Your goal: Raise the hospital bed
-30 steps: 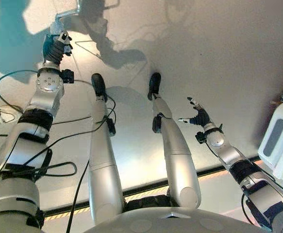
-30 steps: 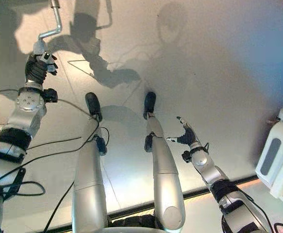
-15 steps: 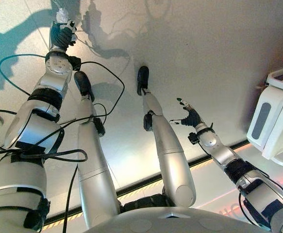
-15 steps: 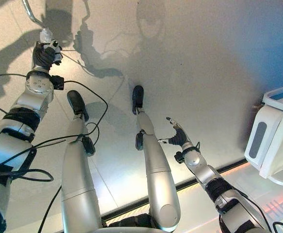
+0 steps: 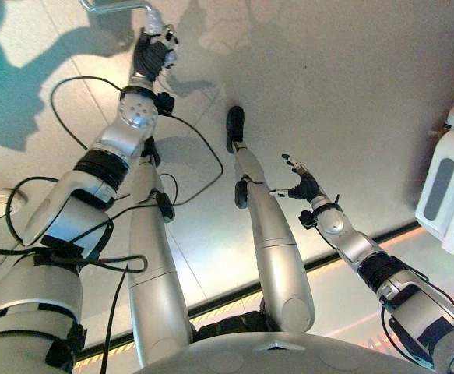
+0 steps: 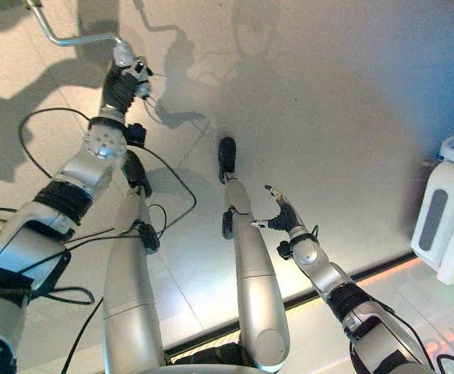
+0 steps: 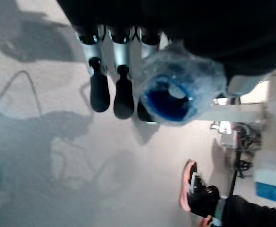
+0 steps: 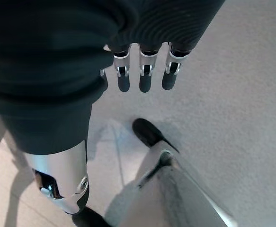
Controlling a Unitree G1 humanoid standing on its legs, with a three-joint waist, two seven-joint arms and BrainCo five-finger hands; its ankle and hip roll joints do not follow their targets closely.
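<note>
Left hand (image 5: pixel 152 54) curled round plastic-wrapped grip (image 7: pixel 180 90) of bed crank handle (image 6: pixel 75 37), arm extended forward over floor (image 5: pixel 351 93). Right hand (image 5: pixel 302 184) relaxed, fingers straight, holding nothing. No legible writing.

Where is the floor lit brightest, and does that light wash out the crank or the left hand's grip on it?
Right eye view: the brightest floor patch lies low between the legs, away from the crank handle, which stands out clearly, the left hand curled round its end. The floor dims toward the white unit. Left eye view: the open right hand hangs in even light.
</note>
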